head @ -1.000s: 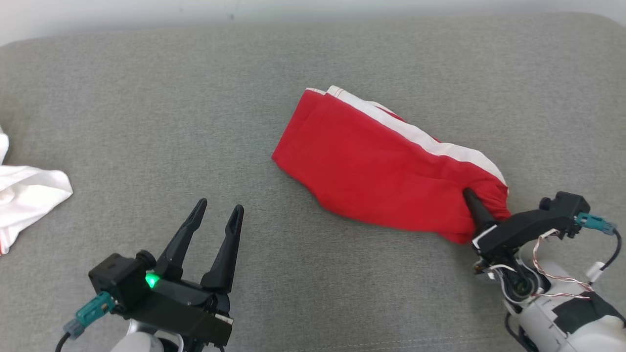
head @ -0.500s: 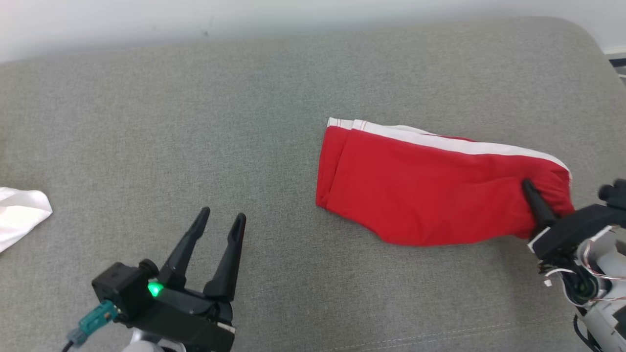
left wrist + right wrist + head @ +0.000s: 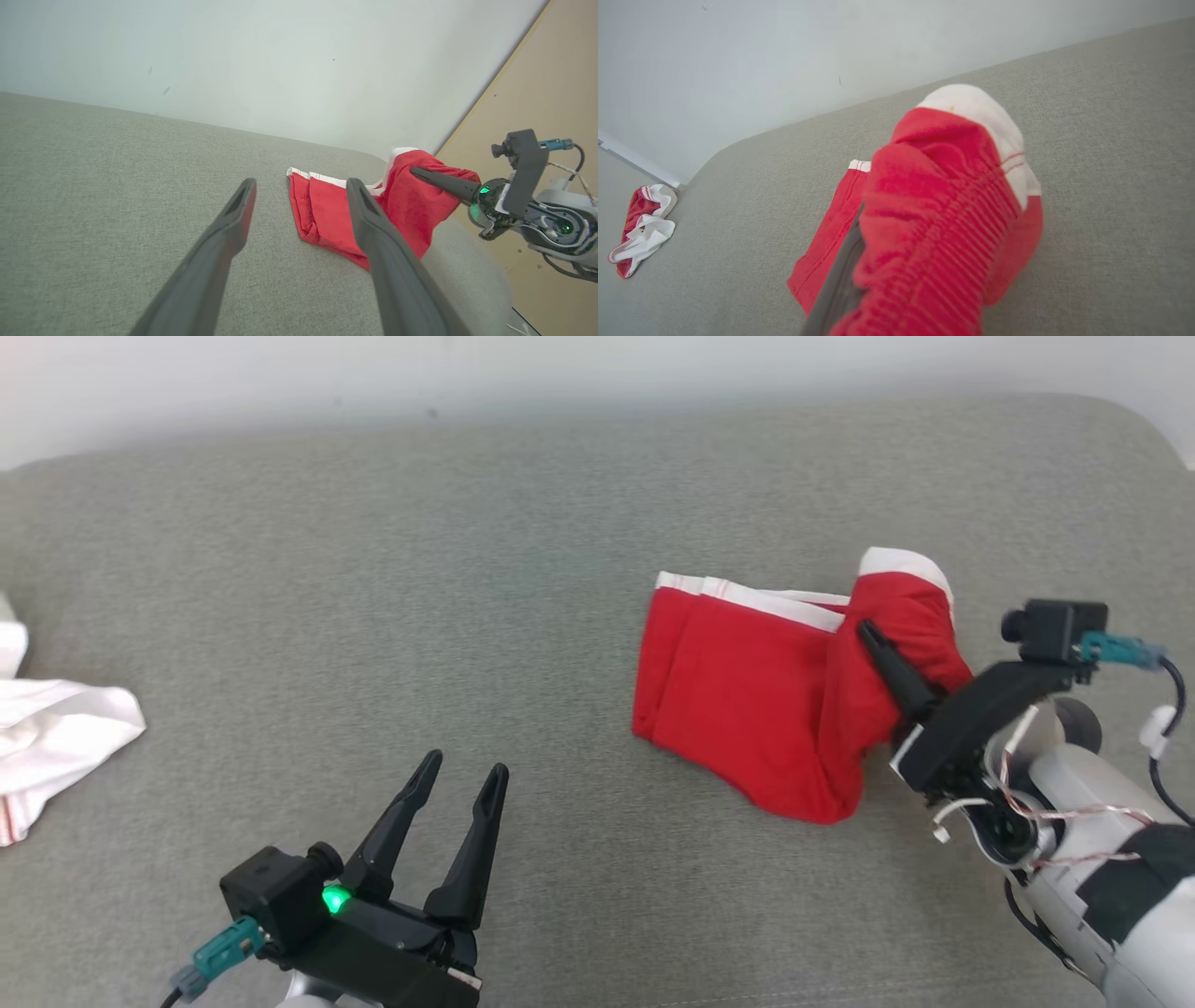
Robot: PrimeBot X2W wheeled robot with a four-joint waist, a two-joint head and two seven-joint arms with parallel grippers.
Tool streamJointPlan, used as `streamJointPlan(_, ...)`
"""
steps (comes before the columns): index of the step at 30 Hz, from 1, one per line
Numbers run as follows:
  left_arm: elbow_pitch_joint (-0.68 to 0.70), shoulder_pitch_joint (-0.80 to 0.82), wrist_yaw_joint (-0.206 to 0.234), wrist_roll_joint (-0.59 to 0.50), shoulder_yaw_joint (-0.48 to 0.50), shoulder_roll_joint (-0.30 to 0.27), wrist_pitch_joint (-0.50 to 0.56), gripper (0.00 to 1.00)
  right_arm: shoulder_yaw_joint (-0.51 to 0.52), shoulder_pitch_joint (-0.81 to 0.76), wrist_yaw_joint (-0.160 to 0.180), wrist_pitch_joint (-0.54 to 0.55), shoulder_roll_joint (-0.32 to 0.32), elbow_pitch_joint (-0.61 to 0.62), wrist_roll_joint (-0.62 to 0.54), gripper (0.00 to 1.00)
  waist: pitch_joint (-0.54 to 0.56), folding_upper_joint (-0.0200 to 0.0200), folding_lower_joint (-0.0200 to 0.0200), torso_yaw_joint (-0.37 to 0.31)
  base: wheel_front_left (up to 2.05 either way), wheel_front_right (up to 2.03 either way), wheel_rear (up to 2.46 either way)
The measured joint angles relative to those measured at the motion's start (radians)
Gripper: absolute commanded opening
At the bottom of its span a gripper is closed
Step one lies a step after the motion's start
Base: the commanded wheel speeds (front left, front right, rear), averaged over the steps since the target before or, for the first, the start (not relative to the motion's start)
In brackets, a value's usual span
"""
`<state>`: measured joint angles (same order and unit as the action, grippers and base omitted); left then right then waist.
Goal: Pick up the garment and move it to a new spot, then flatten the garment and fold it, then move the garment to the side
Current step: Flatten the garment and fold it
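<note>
- The bench (image 3: 373, 569) is carrying the red garment (image 3: 738, 700) toward its right side, with the garment's right end raised.
- My right gripper (image 3: 878, 644) is clenching that bunched end. With the cloth lifted at only one end, the folds may be sliding apart or slipping free.
- My right arm is reaching in from the near right, and my left gripper (image 3: 465, 763) is hovering spread and empty at the near left.

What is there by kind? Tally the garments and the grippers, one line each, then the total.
Garments: 2, the red garment and the white-and-red cloth
Grippers: 2, the left gripper, open, and the right gripper, shut on the red garment
Total: 4
</note>
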<state>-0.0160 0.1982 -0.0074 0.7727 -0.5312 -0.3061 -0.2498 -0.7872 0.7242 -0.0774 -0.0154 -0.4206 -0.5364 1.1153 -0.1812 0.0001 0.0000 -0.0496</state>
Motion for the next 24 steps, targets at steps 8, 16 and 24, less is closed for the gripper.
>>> streamJointPlan(8, -0.020, 0.005, -0.012, 0.000, -0.006, 0.031, 0.000, 1.00, -0.044, 0.080, 0.079, 0.101, 0.032, -0.059, -0.034, 0.00, 0.000, 0.0000, 0.0001, 0.065, 0.00, 0.00, 0.00)
streamJointPlan(16, -0.038, 0.003, -0.019, 0.000, 0.012, 0.048, 0.000, 1.00, -0.075, 0.097, 0.123, 0.181, 0.075, -0.112, -0.034, 1.00, -0.001, 0.0000, 0.0000, 0.131, 0.00, 0.00, 0.00)
streamJointPlan(24, -0.038, -0.002, -0.019, 0.000, 0.050, 0.044, 0.000, 1.00, -0.082, 0.125, 0.120, 0.191, 0.134, -0.114, -0.033, 1.00, 0.000, 0.0000, 0.0000, 0.126, 0.00, 0.00, 0.00)
